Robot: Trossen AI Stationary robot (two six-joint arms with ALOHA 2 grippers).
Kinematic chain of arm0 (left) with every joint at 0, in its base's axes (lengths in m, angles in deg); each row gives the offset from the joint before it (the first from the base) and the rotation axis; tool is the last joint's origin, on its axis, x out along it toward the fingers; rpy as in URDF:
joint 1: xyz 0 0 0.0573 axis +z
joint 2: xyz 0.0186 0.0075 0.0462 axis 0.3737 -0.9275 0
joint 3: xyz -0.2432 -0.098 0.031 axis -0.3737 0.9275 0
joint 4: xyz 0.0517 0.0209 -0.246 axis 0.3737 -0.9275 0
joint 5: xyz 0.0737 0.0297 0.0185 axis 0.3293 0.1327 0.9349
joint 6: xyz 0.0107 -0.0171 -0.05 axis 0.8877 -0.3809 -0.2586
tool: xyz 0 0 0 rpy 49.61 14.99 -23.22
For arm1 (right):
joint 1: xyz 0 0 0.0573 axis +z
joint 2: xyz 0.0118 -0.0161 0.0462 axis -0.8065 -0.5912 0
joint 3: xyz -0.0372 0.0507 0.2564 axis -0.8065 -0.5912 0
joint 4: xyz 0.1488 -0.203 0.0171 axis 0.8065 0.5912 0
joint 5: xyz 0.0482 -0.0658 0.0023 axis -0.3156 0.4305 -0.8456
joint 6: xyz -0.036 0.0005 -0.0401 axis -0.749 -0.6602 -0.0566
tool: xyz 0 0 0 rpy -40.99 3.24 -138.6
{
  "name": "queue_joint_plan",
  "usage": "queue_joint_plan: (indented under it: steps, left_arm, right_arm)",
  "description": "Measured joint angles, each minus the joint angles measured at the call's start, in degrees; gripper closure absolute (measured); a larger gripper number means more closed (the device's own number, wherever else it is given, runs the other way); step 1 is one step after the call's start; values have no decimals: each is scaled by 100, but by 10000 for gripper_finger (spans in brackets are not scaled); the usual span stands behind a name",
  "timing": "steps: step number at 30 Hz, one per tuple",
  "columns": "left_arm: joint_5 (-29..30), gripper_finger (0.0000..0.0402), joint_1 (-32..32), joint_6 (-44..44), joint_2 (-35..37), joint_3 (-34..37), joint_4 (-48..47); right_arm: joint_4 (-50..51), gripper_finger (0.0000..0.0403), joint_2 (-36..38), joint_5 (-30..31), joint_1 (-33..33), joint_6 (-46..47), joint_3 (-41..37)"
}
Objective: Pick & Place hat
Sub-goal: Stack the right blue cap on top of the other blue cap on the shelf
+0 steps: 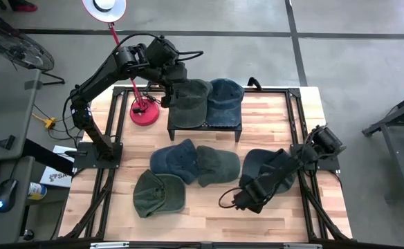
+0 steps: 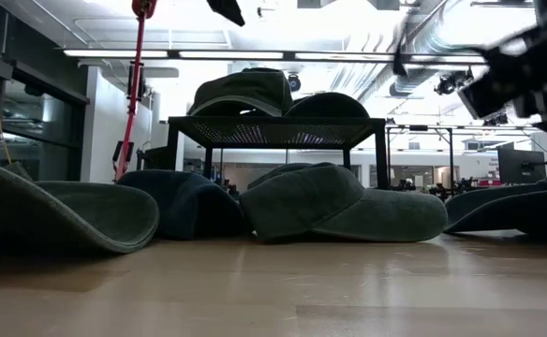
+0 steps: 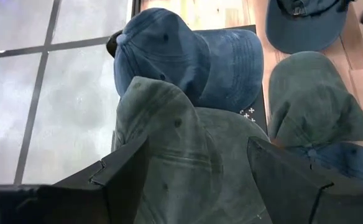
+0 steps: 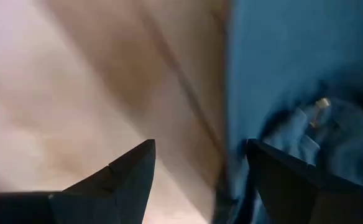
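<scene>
A green hat [image 1: 188, 102] and a blue hat [image 1: 224, 100] lie side by side on a black rack [image 1: 205, 128] at the table's far side. In the low view the green hat [image 2: 245, 94] rests crown-up on the rack top. My left gripper [image 1: 169, 84] hovers open over the green hat's left end. In its wrist view, the left gripper [image 3: 200, 174] has one finger on either side of the green hat [image 3: 169, 143], above it and clear. My right gripper [image 1: 242, 199] is open above the table, beside a blue hat [image 1: 261, 166] lying near the right edge.
Three more hats lie on the table's middle: blue [image 1: 174, 160], green [image 1: 217, 164] and green [image 1: 158, 194]. A red lamp stand [image 1: 145, 112] stands left of the rack, close to my left arm. Bare wood shows along the near edge [image 1: 209, 221].
</scene>
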Motion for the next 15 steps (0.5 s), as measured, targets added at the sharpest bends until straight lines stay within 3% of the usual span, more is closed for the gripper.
queue_joint_plan:
  steps: [10, 15]
  left_arm:
    - [0, 135, 0, -25, 0, 0, -68]
    - [0, 135, 2, -62, 0, 0, -65]
  right_arm:
    - [-374, 164, 0, 188, 0, 243, -639]
    - [-393, 225, 0, 213, 0, 288, -546]
